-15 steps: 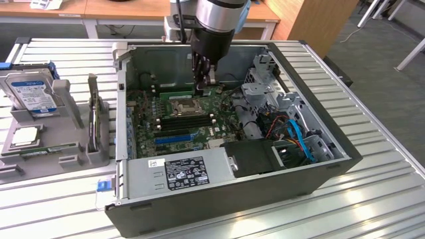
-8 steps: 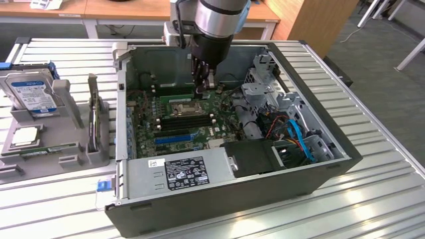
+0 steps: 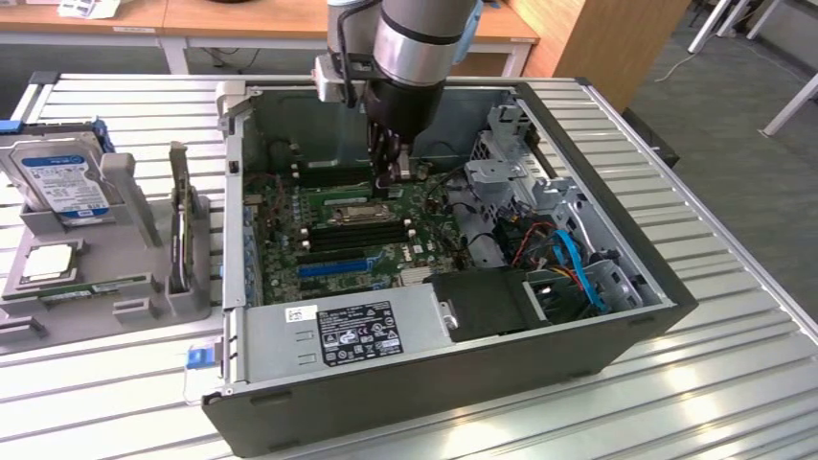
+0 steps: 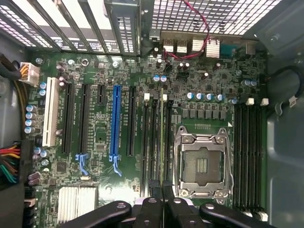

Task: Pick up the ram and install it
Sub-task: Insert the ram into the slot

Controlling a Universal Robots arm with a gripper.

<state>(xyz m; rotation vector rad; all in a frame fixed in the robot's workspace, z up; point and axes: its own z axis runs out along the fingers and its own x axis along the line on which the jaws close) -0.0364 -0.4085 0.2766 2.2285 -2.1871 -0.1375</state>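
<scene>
**Wrist view: gripper (image 4: 163, 191) pinched on the ram (image 4: 161, 137) among the memory slots (image 4: 153, 142)**

The gripper's two fingers are closed tight on the ram. I see the ram edge-on, as a thin green line running straight out from between the fingertips. It lies in line with the black memory slots on either side of it. I cannot tell whether it is seated or just above them. Just beside the hand sits the open CPU socket (image 4: 202, 164), and further off on the other side is a blue slot (image 4: 114, 121). In the exterior view the gripper (image 3: 393, 175) reaches down inside the open computer case (image 3: 447, 383), close over the motherboard (image 3: 383, 251).
</scene>
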